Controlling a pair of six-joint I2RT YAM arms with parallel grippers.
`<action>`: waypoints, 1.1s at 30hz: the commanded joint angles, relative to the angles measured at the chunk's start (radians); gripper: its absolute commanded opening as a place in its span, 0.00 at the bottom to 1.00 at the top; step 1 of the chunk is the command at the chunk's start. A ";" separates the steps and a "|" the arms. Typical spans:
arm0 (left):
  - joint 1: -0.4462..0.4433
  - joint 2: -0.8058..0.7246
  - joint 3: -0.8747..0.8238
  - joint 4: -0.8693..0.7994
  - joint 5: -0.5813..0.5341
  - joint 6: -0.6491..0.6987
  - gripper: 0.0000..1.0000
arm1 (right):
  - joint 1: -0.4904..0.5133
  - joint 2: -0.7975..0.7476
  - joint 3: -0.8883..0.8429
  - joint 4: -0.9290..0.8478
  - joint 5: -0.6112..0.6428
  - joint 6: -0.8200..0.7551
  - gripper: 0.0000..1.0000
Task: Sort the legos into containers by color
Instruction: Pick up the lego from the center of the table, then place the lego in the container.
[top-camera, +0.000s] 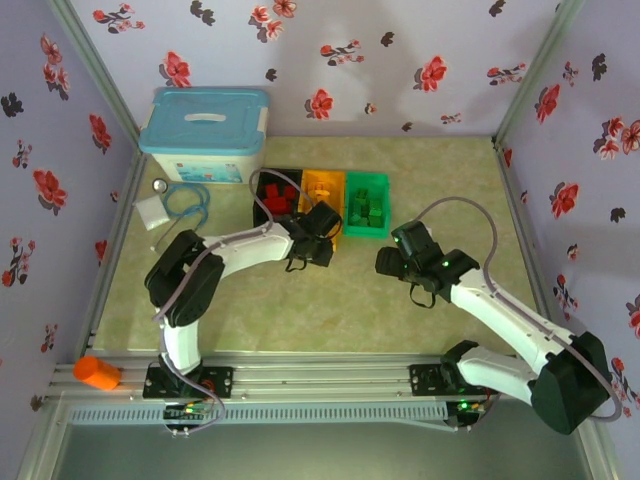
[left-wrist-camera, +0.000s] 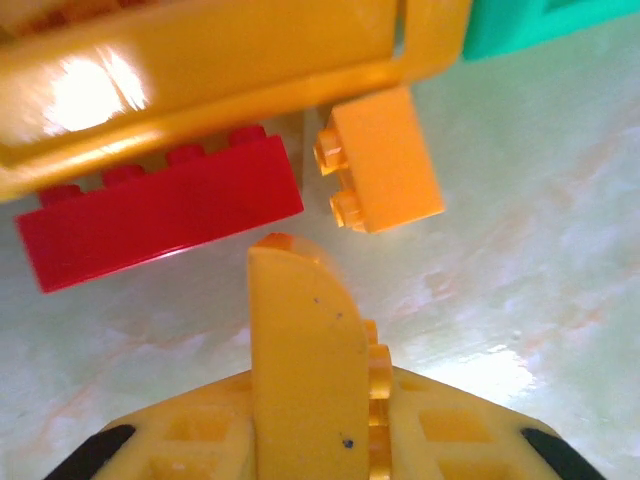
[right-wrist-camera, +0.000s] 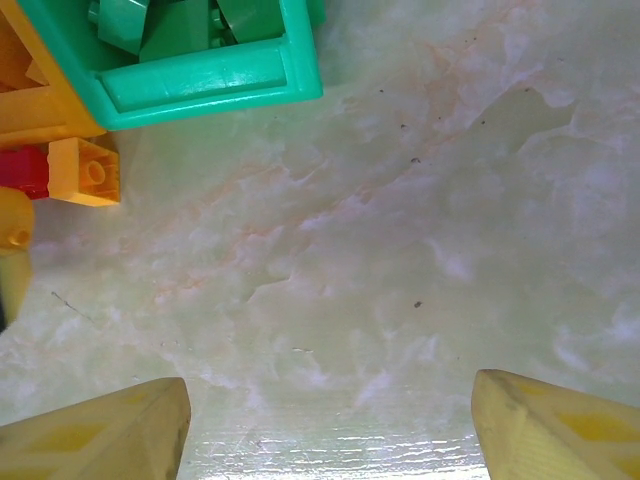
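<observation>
Closed left fingers (left-wrist-camera: 305, 340) near orange lego (left-wrist-camera: 385, 160)

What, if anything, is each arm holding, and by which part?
Right fingers stand open, holding nothing. Left fingers are shut; whether they pinch anything cannot be told.

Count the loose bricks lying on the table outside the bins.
2. A red brick and an orange brick lie side by side just in front of the orange bin. More may be hidden beneath the left arm.

left gripper (left-wrist-camera: 292, 250) pinched closed right by a red lego (left-wrist-camera: 160, 215) and orange lego (left-wrist-camera: 385, 160), both against the orange bin (left-wrist-camera: 200, 70)
</observation>
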 joint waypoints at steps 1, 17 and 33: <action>-0.005 -0.077 0.045 -0.044 -0.033 0.028 0.25 | -0.008 -0.023 -0.026 0.015 0.000 0.021 0.74; 0.057 -0.158 0.161 -0.094 -0.013 0.072 0.25 | -0.008 -0.055 -0.072 0.028 -0.007 0.038 0.73; 0.191 0.050 0.385 -0.131 0.103 0.114 0.26 | -0.007 -0.106 -0.150 0.052 -0.041 0.075 0.73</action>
